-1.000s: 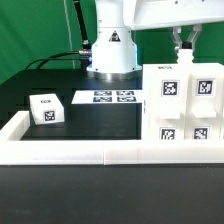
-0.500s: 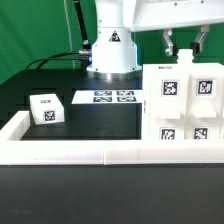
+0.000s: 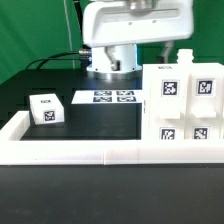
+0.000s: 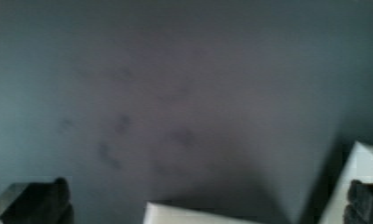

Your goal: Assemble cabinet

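Because the wrist view is badly blurred, little in it can be made out. A dull grey-blue surface fills most of it, and two dark fingertips [image 4: 37, 203] stand far apart at opposite corners. Two white shapes [image 4: 204, 214] are cut off by the frame; I cannot tell which part they belong to.

In the exterior view the arm's white hand [image 3: 135, 20] is cut off by the frame. Only the lower ends of the gripper [image 3: 176, 50] show beneath it. The gripper's jaws are spread wide, with nothing held between them.

The only print is square black-and-white tags, and no letters can be read. Several tags sit on the cabinet body [image 3: 180, 105], some on the small block [image 3: 46, 108], and four on the marker board [image 3: 110, 97].

The cabinet body stands at the desk's near corner on the exterior view's right, against the white rail [image 3: 100, 152]. The gripper hangs behind the body and to its left, the right fingertip partly hidden by its top edge. The small block sits well apart from the gripper, near the desk's edge on the exterior view's left. The marker board lies flat toward the far edge, before the arm's base [image 3: 112, 62].
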You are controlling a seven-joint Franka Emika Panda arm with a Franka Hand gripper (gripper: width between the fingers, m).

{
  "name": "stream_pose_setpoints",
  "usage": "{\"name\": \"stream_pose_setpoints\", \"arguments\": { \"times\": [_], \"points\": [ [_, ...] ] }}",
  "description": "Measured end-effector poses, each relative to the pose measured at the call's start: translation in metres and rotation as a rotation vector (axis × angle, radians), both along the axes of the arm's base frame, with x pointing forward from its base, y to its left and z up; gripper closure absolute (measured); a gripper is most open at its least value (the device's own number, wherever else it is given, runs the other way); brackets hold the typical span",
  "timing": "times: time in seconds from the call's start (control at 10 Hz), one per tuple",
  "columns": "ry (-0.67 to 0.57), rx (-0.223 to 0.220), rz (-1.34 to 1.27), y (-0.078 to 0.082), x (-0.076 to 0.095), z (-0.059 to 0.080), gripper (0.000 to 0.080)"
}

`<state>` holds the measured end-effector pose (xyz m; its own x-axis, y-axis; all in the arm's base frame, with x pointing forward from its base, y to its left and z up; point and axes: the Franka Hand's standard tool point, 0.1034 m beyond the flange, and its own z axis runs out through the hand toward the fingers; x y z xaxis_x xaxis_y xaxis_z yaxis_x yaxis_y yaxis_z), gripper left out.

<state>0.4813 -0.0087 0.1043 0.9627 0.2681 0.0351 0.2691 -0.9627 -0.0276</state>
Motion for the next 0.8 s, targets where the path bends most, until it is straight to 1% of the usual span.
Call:
{"name": "stream_pose_setpoints", "arguments": {
  "times": [0.1,0.2,0.3,0.4,0.8],
  "points": [
    [0.005,-0.003,0.022,-0.02,-0.004,-0.002,0.0004],
    [0.006,-0.008,0.046,-0.044,-0.006,-0.004,0.0004],
    [0.01,-0.01,0.046,-0.063,-0.005,-0.006,0.0002],
    [0.01,-0.011,0.048,-0.069,-0.002,-0.006,0.0002],
    [0.01,-0.011,0.05,-0.067,-0.002,-0.007,0.0002]
  ]
}}
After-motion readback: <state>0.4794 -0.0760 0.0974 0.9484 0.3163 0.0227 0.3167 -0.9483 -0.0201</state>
